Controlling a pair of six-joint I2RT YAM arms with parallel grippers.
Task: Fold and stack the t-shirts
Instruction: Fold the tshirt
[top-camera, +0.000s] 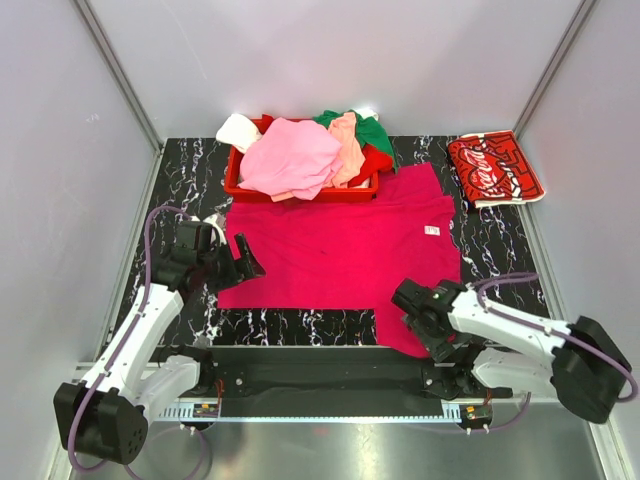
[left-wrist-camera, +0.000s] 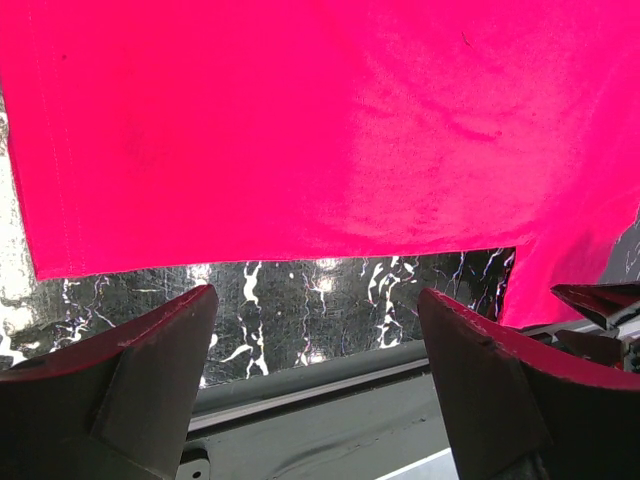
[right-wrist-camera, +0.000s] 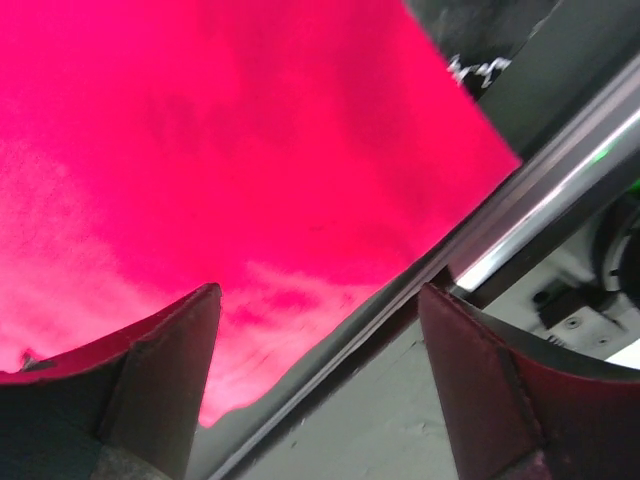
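The top view looks down from above and behind my bases, taking in the whole bench (top-camera: 190, 170). Both wrist views sit close over the near edge of the magenta t-shirt (left-wrist-camera: 300, 130), which all three views share.

Magenta t-shirt (top-camera: 340, 245): plain magenta, one small white label; fills the view ahead of both pairs of jaws.
Left gripper (left-wrist-camera: 315, 292): black fingers, flushed red off the cloth.
Right gripper (right-wrist-camera: 318, 290): black fingers, same red glow.
Table (top-camera: 500, 240): black marble, white veining; shows between the left jaws, under the magenta hem.
Coca-Cola t-shirt (top-camera: 493, 168): red, white script; far beyond the right jaws.
Basket (top-camera: 250, 188): red, beyond the magenta cloth from both jaws.
Basket heap: pink t-shirt (top-camera: 292, 157), peach t-shirt (top-camera: 348, 145), green t-shirt (top-camera: 375, 130), white t-shirt (top-camera: 238, 130).
Cables (top-camera: 150, 240): purple.
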